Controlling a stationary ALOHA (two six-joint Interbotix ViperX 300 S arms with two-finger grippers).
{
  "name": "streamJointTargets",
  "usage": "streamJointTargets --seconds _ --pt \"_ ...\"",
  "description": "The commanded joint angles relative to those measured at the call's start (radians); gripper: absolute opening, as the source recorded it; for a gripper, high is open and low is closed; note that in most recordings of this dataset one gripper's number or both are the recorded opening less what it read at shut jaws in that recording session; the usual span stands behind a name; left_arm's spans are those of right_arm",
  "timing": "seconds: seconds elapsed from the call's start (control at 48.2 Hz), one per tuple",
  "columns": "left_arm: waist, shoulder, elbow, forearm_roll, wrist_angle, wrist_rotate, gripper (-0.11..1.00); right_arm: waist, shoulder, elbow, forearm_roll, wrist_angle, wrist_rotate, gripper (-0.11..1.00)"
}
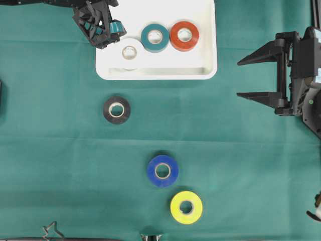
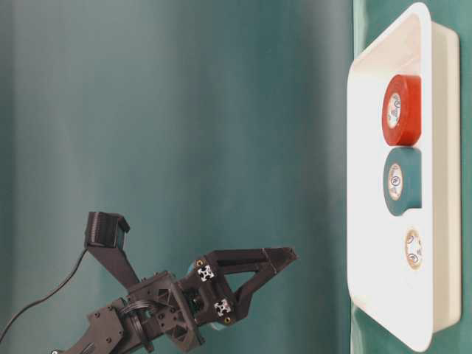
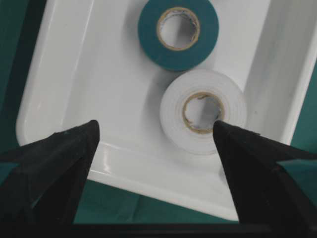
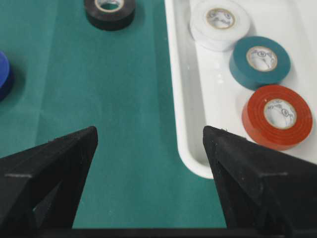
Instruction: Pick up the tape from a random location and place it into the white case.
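The white case [image 1: 200,63] lies at the top middle of the green cloth. It holds a white tape roll [image 1: 138,46], a teal roll [image 1: 165,39] and a red roll [image 1: 194,36]. A black roll [image 1: 107,109], a blue roll [image 1: 152,170] and a yellow roll [image 1: 175,207] lie loose on the cloth. My left gripper [image 1: 111,35] is open and empty above the case's left edge, just beside the white roll [image 3: 173,104]. My right gripper [image 1: 239,79] is open and empty, to the right of the case.
In the right wrist view the case's rim [image 4: 173,74] runs between the black roll [image 4: 109,12] and the rolls inside. A small metal clip [image 1: 51,231] lies at the cloth's front left edge.
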Motion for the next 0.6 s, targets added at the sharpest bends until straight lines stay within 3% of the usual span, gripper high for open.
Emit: streamJointTargets --seconds 0.0,0.207,0.58 --pt "-0.012 -0.032 -0.011 -0.002 -0.003 0.002 0.97 -0.002 0.002 -0.026 -0.002 -0.003 0.0 0.85" --pt "-0.086 -0.035 -0.003 -0.003 -0.003 -0.003 0.97 -0.002 0.002 -0.029 -0.002 -0.005 0.0 0.85" --pt "-0.291 -0.043 -0.009 -0.008 -0.041 -0.009 0.97 -0.002 0.002 -0.032 -0.002 -0.005 0.0 0.85"
